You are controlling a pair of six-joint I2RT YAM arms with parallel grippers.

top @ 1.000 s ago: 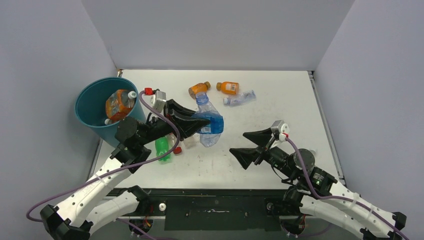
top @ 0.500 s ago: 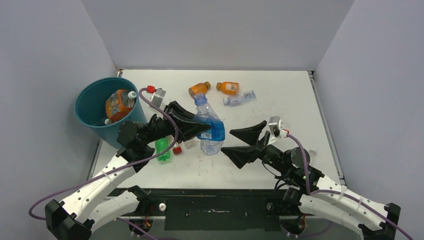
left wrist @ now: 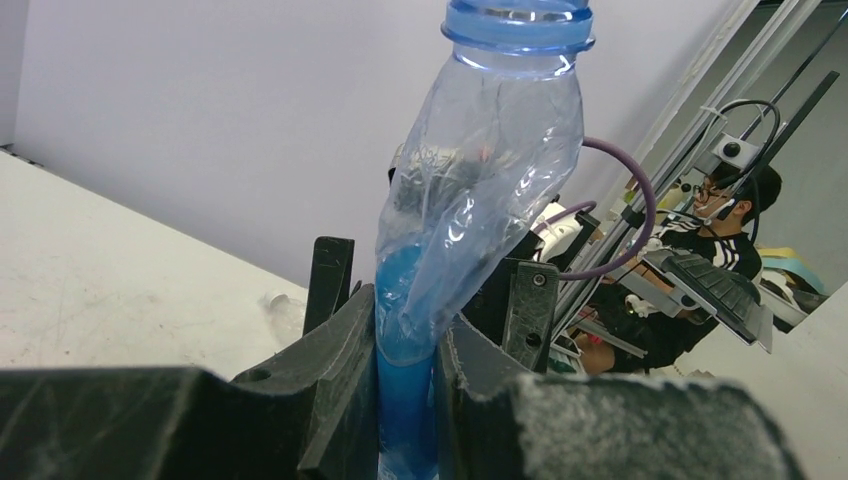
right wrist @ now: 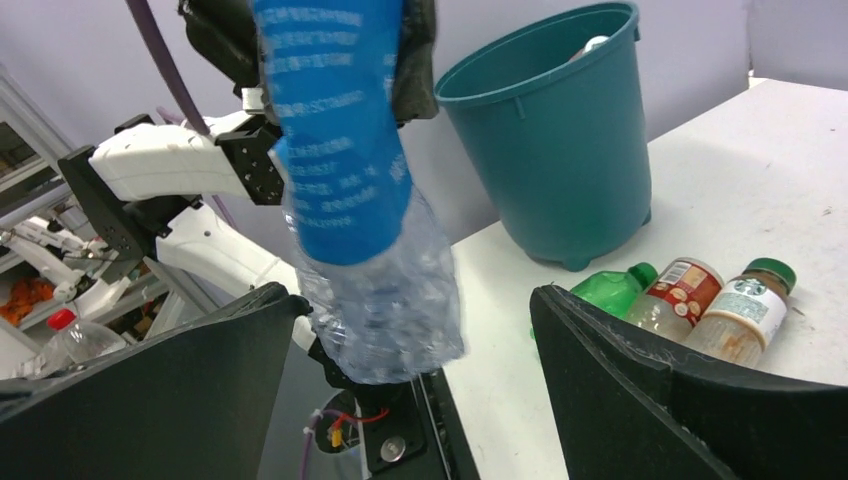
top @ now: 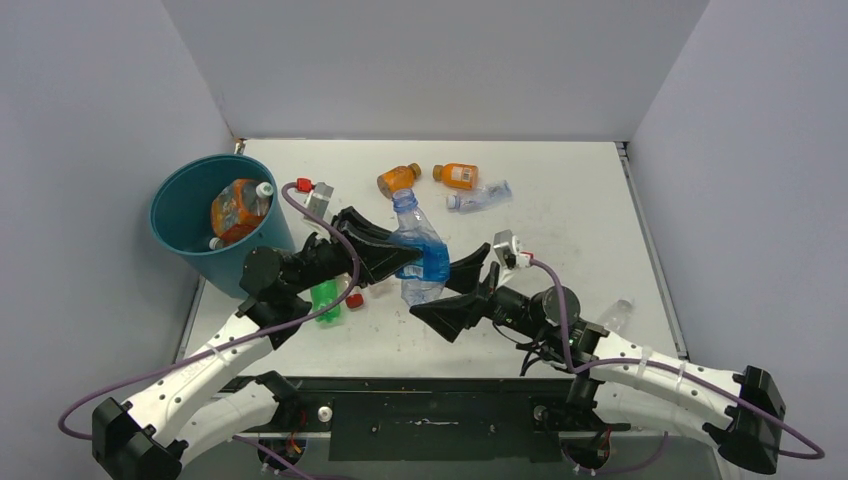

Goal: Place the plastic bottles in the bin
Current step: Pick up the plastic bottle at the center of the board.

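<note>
Now our left gripper point(top: 405, 262) pinches the crumpled, clear, blue-labelled plastic bottle point(top: 430, 260); our right gripper point(top: 452, 290) gapes around its base; we judge it light and yielding, and hold it by the labelled middle.

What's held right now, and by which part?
The left gripper is shut on the blue-label bottle, pinching its crushed, labelled middle. The right gripper is open, straddling the bottle's base without gripping it, and holds nothing.

We are seeing a crumpled clear plastic bottle point(top: 421, 256) banded blue with white lettering, a round teal plastic bin point(top: 170, 225), a small green plastic bottle point(top: 324, 297) and a white counter point(top: 570, 220).
</note>
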